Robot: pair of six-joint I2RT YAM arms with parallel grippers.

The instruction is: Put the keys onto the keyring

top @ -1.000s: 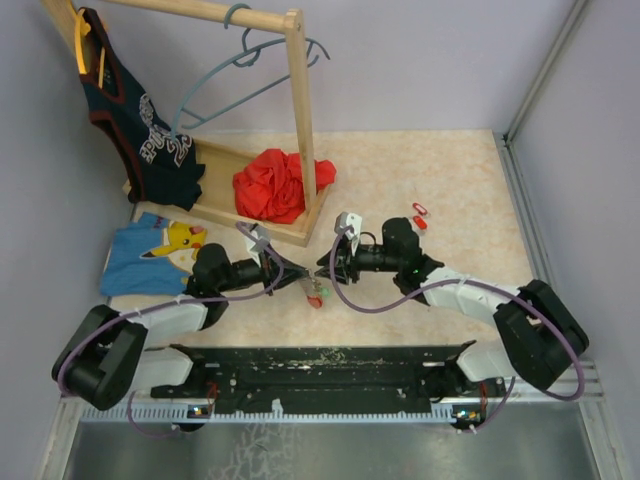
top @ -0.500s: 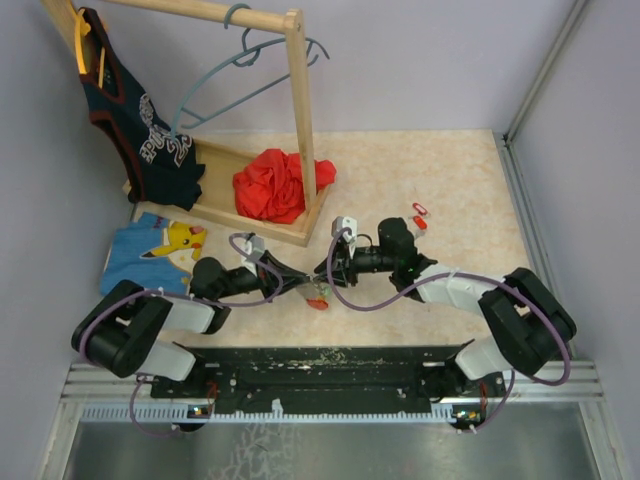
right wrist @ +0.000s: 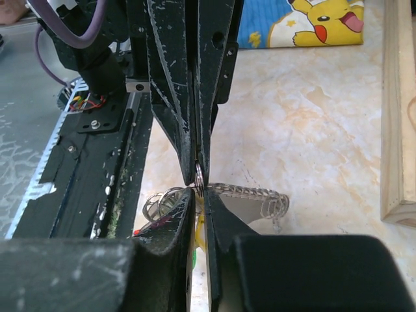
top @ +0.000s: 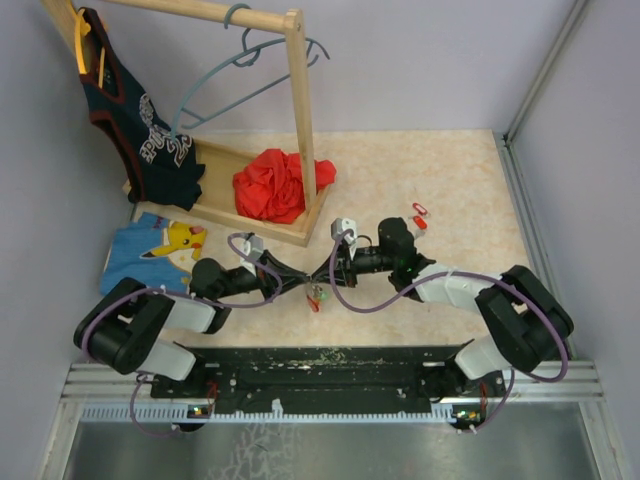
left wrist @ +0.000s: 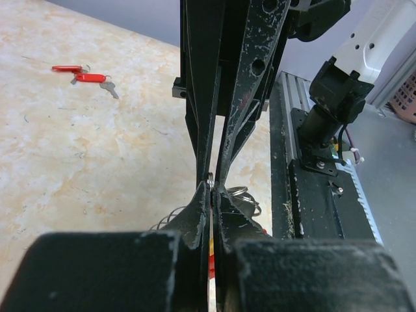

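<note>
The dark jersey [top: 150, 140] bears white lettering and a number, too small to read

Left pincer [top: 298, 284] and right pincer [top: 322, 277] face tip-to-tip; rack base [top: 262, 226] crowds beyond.

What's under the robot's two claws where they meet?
A small bunch of keys with red and green bits shows just below them. The fingers hide most of the ring.

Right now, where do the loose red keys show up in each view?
Top: red keys lie right of centre.
Left wrist: keys lie at the upper left.
Right wrist: not in view.
Shared landmark: the ring, near the middle of all three views.
</note>
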